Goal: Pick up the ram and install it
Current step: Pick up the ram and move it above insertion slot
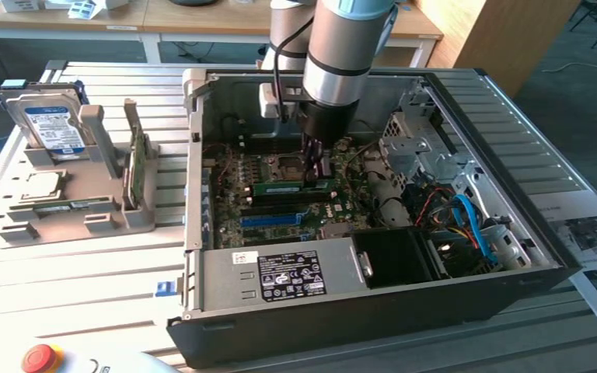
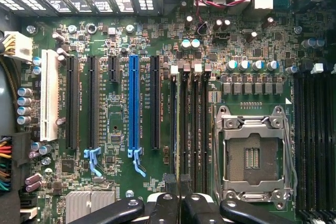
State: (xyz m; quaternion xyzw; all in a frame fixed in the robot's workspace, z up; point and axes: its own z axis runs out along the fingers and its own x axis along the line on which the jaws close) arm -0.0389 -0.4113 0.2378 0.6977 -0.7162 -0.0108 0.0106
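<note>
Seemingly pinched between the black fingers (image 1: 315,166) at mid-frame, the thin green ram stick (image 1: 290,186) could jam if tilted against the long black memory slots (image 2: 195,129).

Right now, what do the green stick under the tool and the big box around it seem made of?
The ram: rigid printed circuit board, probably fibreglass laminate, judging by its flat green face. The computer case: sheet metal, it seems; bare grey panels with folded edges and punched holes inside, black coating outside.
</note>
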